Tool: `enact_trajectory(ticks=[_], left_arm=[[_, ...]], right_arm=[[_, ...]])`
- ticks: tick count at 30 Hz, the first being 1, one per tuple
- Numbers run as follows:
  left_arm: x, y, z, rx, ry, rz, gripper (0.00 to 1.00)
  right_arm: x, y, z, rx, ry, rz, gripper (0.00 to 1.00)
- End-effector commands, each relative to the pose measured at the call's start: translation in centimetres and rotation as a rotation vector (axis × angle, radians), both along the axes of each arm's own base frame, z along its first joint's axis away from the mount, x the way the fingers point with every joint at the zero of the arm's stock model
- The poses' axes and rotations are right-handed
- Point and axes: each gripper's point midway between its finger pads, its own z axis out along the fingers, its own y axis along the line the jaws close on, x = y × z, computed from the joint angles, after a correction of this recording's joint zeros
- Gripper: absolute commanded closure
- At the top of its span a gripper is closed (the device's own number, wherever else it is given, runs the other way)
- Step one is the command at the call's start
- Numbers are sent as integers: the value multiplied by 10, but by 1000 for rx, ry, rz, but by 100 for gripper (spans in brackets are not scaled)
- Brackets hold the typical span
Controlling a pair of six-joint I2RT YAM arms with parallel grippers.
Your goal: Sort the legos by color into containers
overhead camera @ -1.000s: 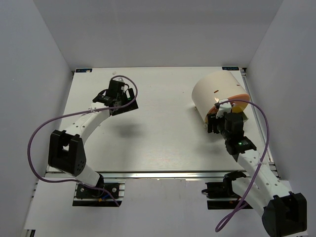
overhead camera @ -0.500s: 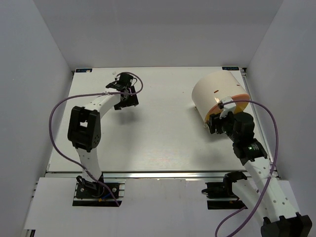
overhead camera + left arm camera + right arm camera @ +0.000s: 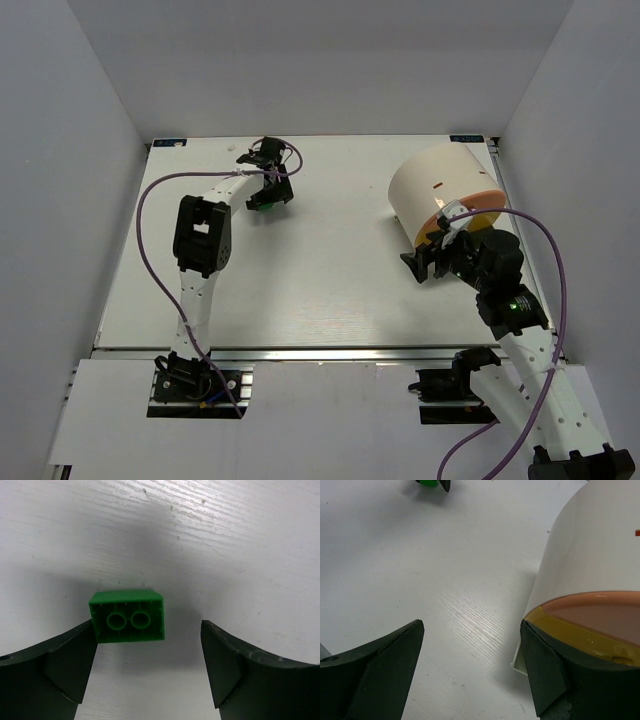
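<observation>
A green lego [image 3: 127, 616] lies on the white table with its hollow underside showing. It sits between the fingers of my open left gripper [image 3: 148, 645], right against the left finger and well clear of the right one. From above, the left gripper [image 3: 266, 198] is at the back of the table with the green lego [image 3: 261, 206] under it. The cream-white container [image 3: 440, 185] lies on its side at the right, orange face [image 3: 600, 611] towards my right gripper [image 3: 472, 625]. The right gripper [image 3: 424, 262] is open and empty just left of that face. No other legos show.
White walls close in the table at the back and both sides. The left arm's purple cable [image 3: 150, 240] loops over the left half of the table. A small thin white piece [image 3: 519, 664] lies at the foot of the container.
The left arm has stretched out and lowered its gripper at the back of the table, and the green lego now shows under it. The right gripper has shifted a little left and nearer.
</observation>
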Motion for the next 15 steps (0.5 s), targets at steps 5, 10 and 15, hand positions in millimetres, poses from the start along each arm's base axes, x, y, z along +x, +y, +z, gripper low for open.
enact_trajectory(ticks=[5,10,15], left_arm=[[6,21,9,49,2,56,11],[7,24,5,36,-1,61,17],[12,21,4,0,-12,56,33]], right_arm=[[3,3,17,18,-55,12,17],[3,4,14,24,-45,13,17],[4,5,15,29,-41,19,17]])
